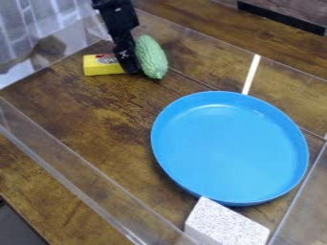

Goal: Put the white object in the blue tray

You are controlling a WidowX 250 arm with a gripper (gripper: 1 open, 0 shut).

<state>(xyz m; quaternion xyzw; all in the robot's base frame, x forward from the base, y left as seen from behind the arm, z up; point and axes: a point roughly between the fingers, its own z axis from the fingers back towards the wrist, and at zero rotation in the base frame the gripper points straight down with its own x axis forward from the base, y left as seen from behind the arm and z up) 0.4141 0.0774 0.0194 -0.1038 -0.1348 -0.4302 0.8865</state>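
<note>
At upper left, beside a yellow block (101,65) — and close to a green bumpy object (151,58) — with a black gripper (128,65), cannot tell whether open or clenched. Farther right, on brown wood (76,117), with a round blue tray (230,148) and, outside its near rim, a speckled white object (227,223).

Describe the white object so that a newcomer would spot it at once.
Find the big round blue tray on the brown wooden surface. Just off its rim, at the bottom edge of the picture, sits a small white block. Its boxy shape and grey-speckled face set it apart from the yellow block and the bumpy green object up by the jaws.
</note>
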